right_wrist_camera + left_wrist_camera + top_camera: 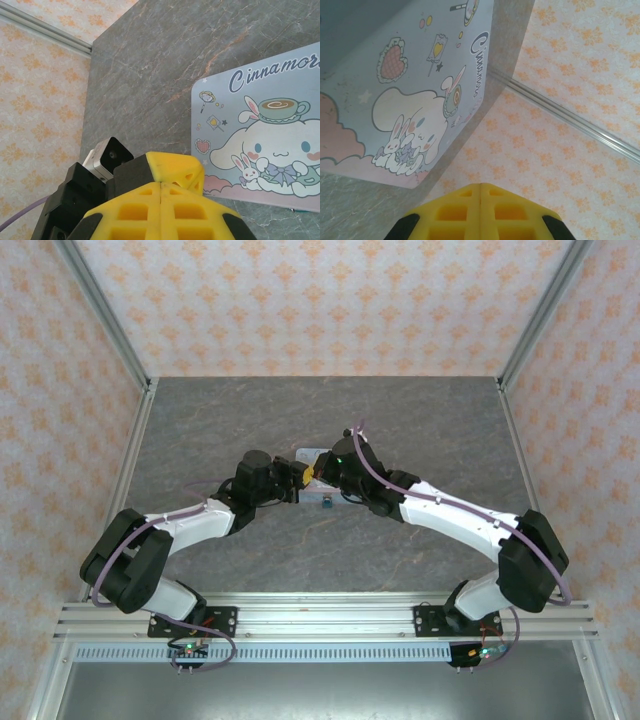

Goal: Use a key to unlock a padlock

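Observation:
The tiny teal padlock (327, 505) hangs on the front of the tin just in front of the two wrists. The key is hidden. My left gripper (303, 476) and right gripper (318, 471) meet tip to tip above the pale blue cartoon tin (308, 457). In the left wrist view my left gripper (480, 185) is shut, its yellow fingers pressed flat together with nothing showing between them, and the tin (410, 90) is up to the left. My right gripper (161, 184) is also shut, with the left gripper's yellow fingers (180, 167) right against its tips.
The tin (265, 145) lies flat on the table beneath my right gripper. Aluminium frame posts (105, 315) and patterned walls close in the table on three sides. Bare grey tabletop (250, 410) stretches behind the tin.

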Controlling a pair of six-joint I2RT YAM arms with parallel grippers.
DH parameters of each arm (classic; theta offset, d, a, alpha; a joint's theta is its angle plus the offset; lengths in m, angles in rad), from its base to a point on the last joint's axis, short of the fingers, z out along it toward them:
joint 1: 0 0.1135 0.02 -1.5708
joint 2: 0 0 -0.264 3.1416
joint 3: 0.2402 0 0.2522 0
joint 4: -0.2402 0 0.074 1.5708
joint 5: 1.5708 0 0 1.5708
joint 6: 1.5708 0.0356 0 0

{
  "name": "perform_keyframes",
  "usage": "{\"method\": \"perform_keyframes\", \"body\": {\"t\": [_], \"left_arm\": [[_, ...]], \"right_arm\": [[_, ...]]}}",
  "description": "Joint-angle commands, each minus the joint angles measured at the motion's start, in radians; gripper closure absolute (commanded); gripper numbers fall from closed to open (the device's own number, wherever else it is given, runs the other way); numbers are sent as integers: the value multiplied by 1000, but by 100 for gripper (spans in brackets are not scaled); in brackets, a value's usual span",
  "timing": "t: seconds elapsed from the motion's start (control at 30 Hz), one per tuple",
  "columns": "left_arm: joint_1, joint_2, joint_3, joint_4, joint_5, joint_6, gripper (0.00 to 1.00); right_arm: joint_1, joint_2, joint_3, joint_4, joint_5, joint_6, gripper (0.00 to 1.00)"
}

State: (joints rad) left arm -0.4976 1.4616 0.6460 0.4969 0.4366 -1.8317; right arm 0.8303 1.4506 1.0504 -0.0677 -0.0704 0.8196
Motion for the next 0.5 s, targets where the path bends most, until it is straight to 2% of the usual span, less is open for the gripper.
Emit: {"method": "perform_keyframes", "body": {"t": [0.0, 0.07, 0.13, 0.23, 0.3, 0.47], "left_arm": [[-6, -20, 7, -28, -16, 22, 98], [-6, -22, 13, -47, -12, 30, 75], [-7, -25, 15, -59, -12, 36, 58], [-6, -28, 17, -70, -13, 38, 40], [-7, -29, 18, -73, -10, 38, 32], [-10, -19, 13, -26, 2, 3, 25]], "right_arm": [[-7, -20, -20, 28, 22, 9, 100], [-8, -21, -20, 28, 21, 10, 100], [-10, -21, -18, 28, 20, 9, 100], [-13, -18, -12, 28, 18, 9, 100], [-13, -13, -7, 30, 15, 9, 100], [-13, 9, 14, 34, 8, 10, 100]]}}
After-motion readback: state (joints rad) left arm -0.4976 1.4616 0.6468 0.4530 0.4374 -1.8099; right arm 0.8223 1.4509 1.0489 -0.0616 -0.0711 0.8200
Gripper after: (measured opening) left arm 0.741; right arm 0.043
